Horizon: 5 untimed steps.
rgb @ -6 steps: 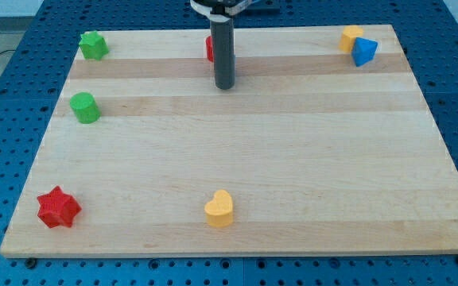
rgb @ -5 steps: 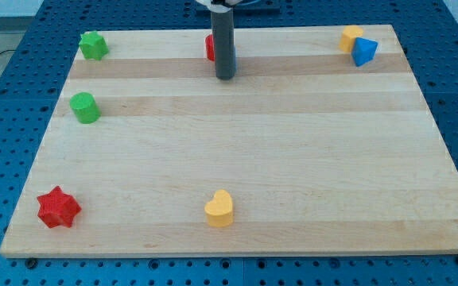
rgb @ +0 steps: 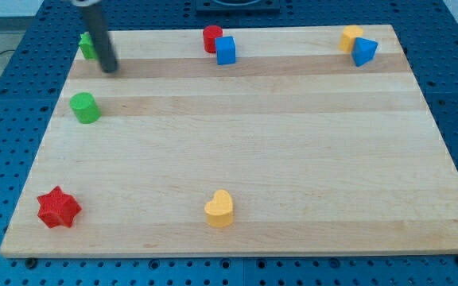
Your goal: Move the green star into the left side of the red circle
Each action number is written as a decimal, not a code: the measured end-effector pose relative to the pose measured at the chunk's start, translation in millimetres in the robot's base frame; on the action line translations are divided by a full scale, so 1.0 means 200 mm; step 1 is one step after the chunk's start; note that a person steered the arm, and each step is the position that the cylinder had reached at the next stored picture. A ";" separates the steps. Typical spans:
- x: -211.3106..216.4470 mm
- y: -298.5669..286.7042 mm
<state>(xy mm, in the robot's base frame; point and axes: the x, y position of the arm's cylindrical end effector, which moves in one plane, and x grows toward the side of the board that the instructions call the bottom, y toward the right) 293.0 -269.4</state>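
**Tip beside the green star, far left corner**

You'll find my tip touching the surface just right of the green star, which the rod partly hides. There is no end effector to spread or press together, just the rod. The red circle sits far centre, well right of the star, touching a blue cube.

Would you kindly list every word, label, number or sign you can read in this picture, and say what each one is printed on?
None: no readable text, number or sign shows anywhere.
The wooden board is bare wood.
The blocks are plain, among them the green star, the red circle and the yellow heart.
My tip, just right of the green star, carries no marking.
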 end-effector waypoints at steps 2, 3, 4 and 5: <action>-0.07 -0.17; -0.22 -0.17; -0.30 -0.16; -0.30 0.04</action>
<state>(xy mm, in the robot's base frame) 233.1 -260.5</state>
